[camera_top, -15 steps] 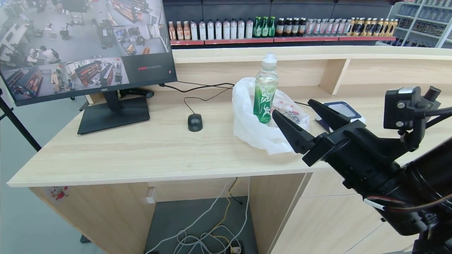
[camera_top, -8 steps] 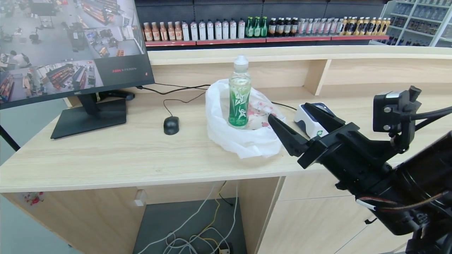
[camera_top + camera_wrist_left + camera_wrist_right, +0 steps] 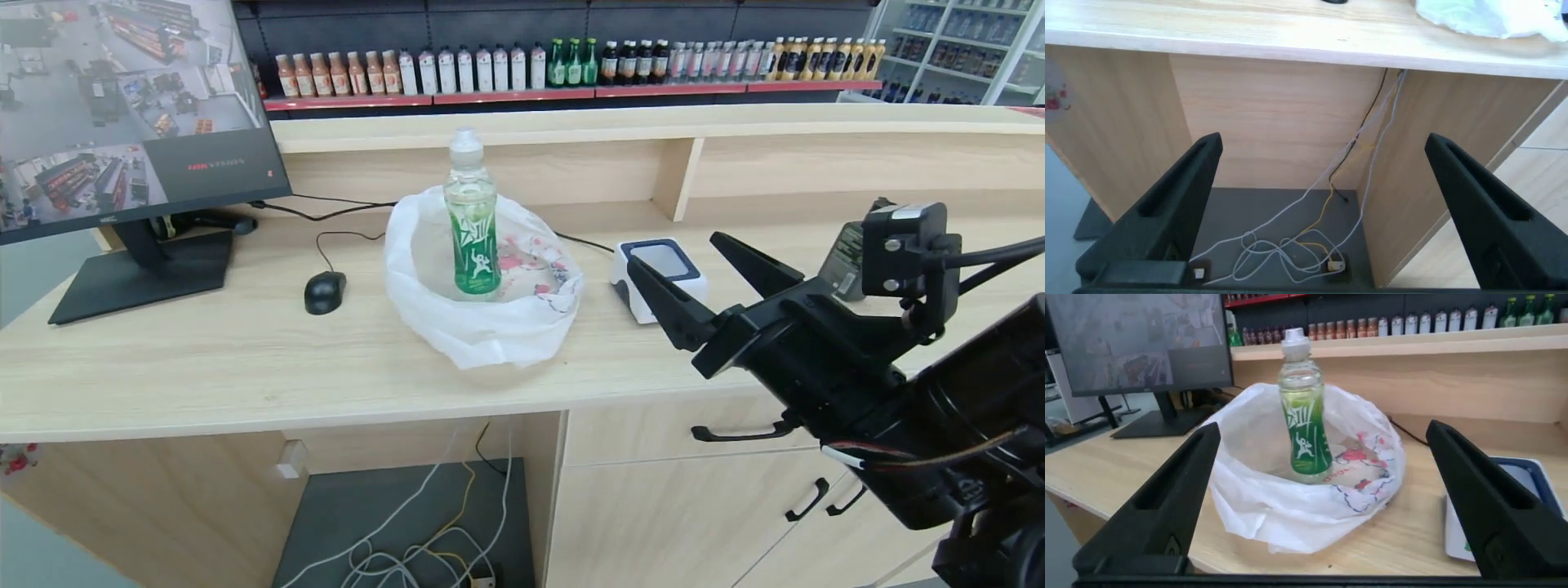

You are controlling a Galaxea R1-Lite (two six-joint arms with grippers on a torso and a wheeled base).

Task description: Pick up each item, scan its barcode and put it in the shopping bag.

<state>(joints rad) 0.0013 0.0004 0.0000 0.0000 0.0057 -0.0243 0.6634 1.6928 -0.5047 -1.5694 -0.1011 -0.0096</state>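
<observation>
White shopping bag (image 3: 482,327): open at mid-table on the wooden table (image 3: 204,359), right of the mouse (image 3: 325,291).
Bottle (image 3: 472,220): green label, white cap, upright inside the bag.
Scanner (image 3: 661,265): just right of the bag, not touching it.
Right claw (image 3: 676,251): released and empty, over the table's near edge, right of the bag.
Left claw (image 3: 1323,140): released and empty, low before the table's near side, facing the cables (image 3: 1290,245) underneath.

Bottle (image 3: 472,220) base visible above shopping bag (image 3: 482,331) rim. Scanner (image 3: 663,261), 3 o'clock of bag, partly behind right gripper (image 3: 671,249). Monitor (image 3: 122,122), 10 o'clock, cut by picture edge.
</observation>
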